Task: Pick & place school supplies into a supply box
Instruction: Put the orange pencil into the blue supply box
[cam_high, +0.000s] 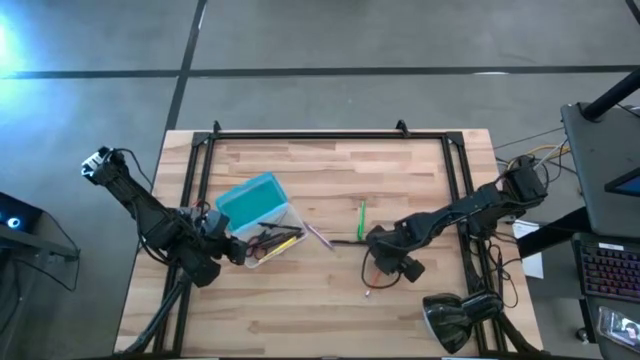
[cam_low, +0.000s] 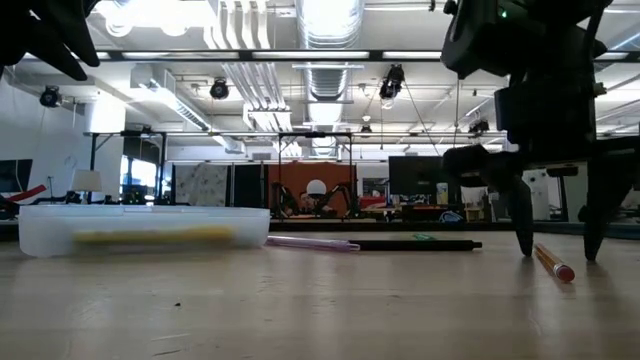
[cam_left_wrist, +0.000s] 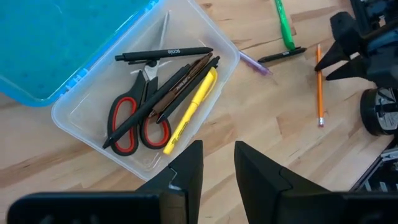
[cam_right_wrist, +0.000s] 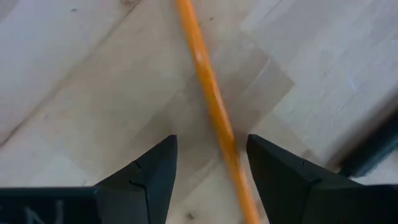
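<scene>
The supply box's whitish tray (cam_left_wrist: 74, 118) holds red-handled scissors (cam_left_wrist: 127, 121), dark pens (cam_left_wrist: 168, 55) and a yellow stick (cam_left_wrist: 189, 112); its turquoise lid (cam_high: 250, 200) lies open beside it. My left gripper (cam_left_wrist: 217, 163) hovers at the tray's near-left side, slightly open and empty. An orange pencil (cam_right_wrist: 208, 87) lies flat on the table. My right gripper (cam_right_wrist: 211, 163) is open and points down over it, one finger on each side, not touching it. The green marker (cam_high: 361, 220), a dark pen (cam_high: 345, 242) and a pinkish pen (cam_high: 320, 237) lie between the box and my right gripper.
A black metal frame (cam_high: 300, 135) borders the wooden table's far and side edges. A lamp head (cam_high: 455, 320) sits near the right near corner. Bare wood (cam_high: 300, 310) stretches along the near side.
</scene>
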